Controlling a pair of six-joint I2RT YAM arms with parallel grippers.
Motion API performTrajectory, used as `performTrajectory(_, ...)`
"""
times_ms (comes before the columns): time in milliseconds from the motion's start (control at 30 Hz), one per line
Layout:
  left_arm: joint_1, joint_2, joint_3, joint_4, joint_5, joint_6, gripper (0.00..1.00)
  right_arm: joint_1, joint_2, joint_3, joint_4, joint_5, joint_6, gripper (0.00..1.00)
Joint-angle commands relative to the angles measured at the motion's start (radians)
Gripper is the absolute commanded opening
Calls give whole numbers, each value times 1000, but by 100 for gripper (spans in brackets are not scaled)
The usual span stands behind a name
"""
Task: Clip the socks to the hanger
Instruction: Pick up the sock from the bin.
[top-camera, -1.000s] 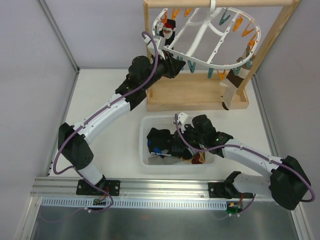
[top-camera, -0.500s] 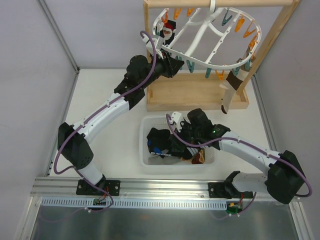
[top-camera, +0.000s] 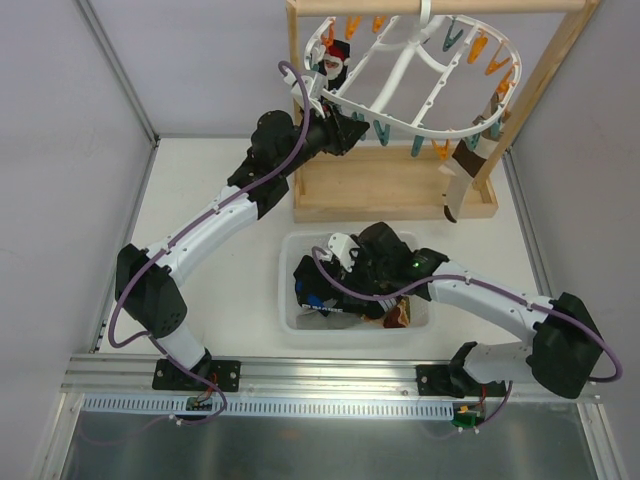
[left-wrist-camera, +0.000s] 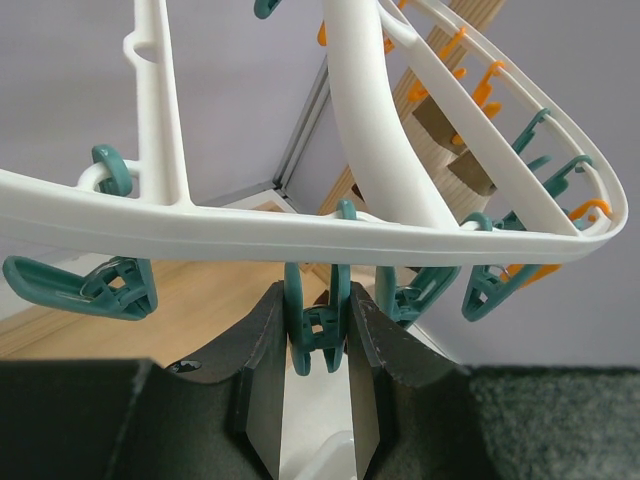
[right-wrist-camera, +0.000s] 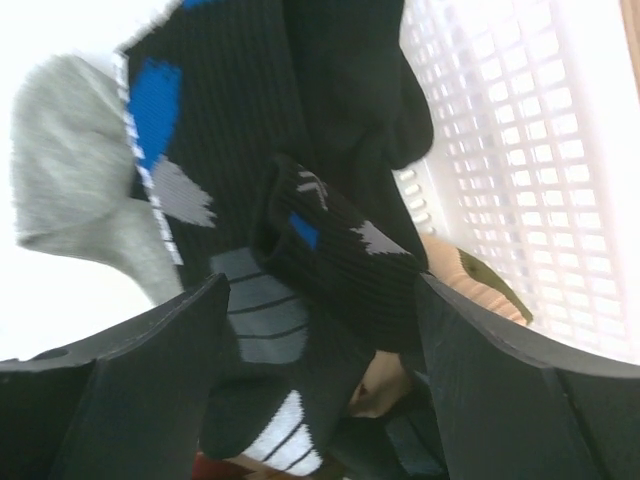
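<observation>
The white oval hanger (top-camera: 404, 124) hangs from a wooden stand, with orange and teal clothespins along its ring (left-wrist-camera: 250, 230). My left gripper (top-camera: 362, 128) is shut on a teal clothespin (left-wrist-camera: 318, 335) under the ring's near-left rim. A brown-and-cream striped sock (top-camera: 456, 180) hangs clipped at the right, and a dark red patterned sock (top-camera: 338, 55) at the far left. My right gripper (top-camera: 338, 272) stands open inside the basket, its jaws wide on either side of a black sock with blue and white marks (right-wrist-camera: 335, 255). A grey sock (right-wrist-camera: 70, 200) and a tan one (right-wrist-camera: 455, 290) lie beside it.
The white mesh basket (top-camera: 287, 308) sits in front of the stand's wooden base (top-camera: 400, 190). The stand's slanted post (top-camera: 540, 85) rises at the right. Grey walls close in on the left and back.
My right gripper has opened wide and turned in place over the black sock. The left gripper has stayed shut on the teal clothespin.
</observation>
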Motion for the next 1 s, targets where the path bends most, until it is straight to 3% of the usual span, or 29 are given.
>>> performTrajectory(0,15,2,-15,-4,54,-27,0,13,31,45,4,94,-67,78)
performTrajectory(233,29,10,-12,4,66,-38,0,13,79,38,56,90,-95,75)
performTrajectory(333,32,17,-1,5,82,-44,0,13,94,41,93,77,-96,68)
performTrajectory(367,32,19,0,4,83,-44,0,12,100,45,99,77,-99,50)
performTrajectory(467,35,22,2,4,86,-45,0,13,125,50,123,83,-101,18)
performTrajectory(567,37,19,2,1,91,-45,0,9,98,36,159,77,-67,1)
performTrajectory(967,40,-22,3,-16,164,-35,0,-115,-280,-50,349,45,292,1)
